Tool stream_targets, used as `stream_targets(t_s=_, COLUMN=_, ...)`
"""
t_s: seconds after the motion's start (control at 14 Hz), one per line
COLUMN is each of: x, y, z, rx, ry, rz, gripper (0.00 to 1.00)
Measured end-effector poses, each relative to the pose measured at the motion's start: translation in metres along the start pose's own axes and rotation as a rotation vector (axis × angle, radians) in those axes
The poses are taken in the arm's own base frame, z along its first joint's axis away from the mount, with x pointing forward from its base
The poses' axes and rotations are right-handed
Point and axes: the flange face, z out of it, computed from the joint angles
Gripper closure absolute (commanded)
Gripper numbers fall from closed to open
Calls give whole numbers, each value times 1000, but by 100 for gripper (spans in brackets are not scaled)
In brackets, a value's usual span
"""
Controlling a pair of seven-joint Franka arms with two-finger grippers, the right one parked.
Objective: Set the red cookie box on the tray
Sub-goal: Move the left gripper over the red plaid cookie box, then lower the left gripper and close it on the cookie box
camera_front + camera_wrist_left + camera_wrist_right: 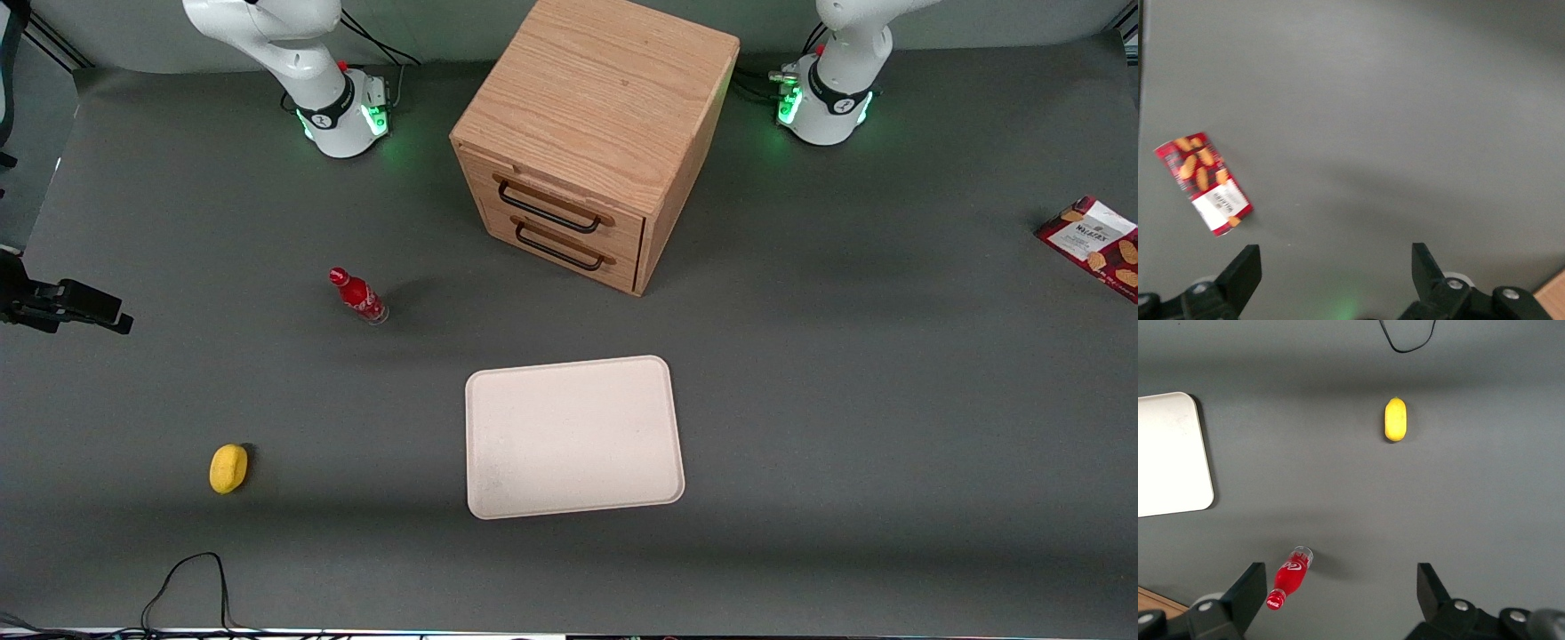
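Claw: the left arm's gripper (1331,270) hangs high above bare grey table (889,373), its two dark fingers (1245,270) spread wide apart with nothing between them.

Red cookie box: the red cookie box (1203,183) lies flat on the table, label side up, well apart from the fingers. In the front view it (1095,247) sits at the working arm's end of the table, partly cut off by the frame edge.

Tray: the cream tray (573,436) lies flat near the middle of the table, nearer the front camera than the wooden drawer cabinet (591,142). From the tray, the box is at roughly two o'clock, well apart.

Cabinet: two drawers with dark handles, both closed.

Bottle: a small red bottle (358,296) stands at about ten o'clock from the tray, toward the parked arm's end.

Lemon: a yellow lemon (228,468) lies at about nine o'clock from the tray, farther toward that same end.
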Motion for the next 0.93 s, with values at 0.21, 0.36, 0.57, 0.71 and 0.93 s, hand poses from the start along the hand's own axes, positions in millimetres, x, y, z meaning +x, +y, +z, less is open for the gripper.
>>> stream_targets(t_s=0.21, x=9, y=-107, z=25, rx=-10, ry=-23, rz=-175, gripper=0)
stream_targets(t_s=0.36, x=3, y=-173, z=39, rx=-11, ry=-19, rz=-280, gripper=0)
stream_targets(t_s=0.57, x=-22, y=-249, z=52, rx=-22, ry=-30, rz=-410, gripper=0)
stream_targets(t_s=0.71, x=-41, y=-287, z=59, rx=-29, ry=-39, rz=-477, gripper=0)
stream_targets(t_s=0.93, x=-58, y=-322, z=66, rx=-33, ry=-30, rz=-513, gripper=0)
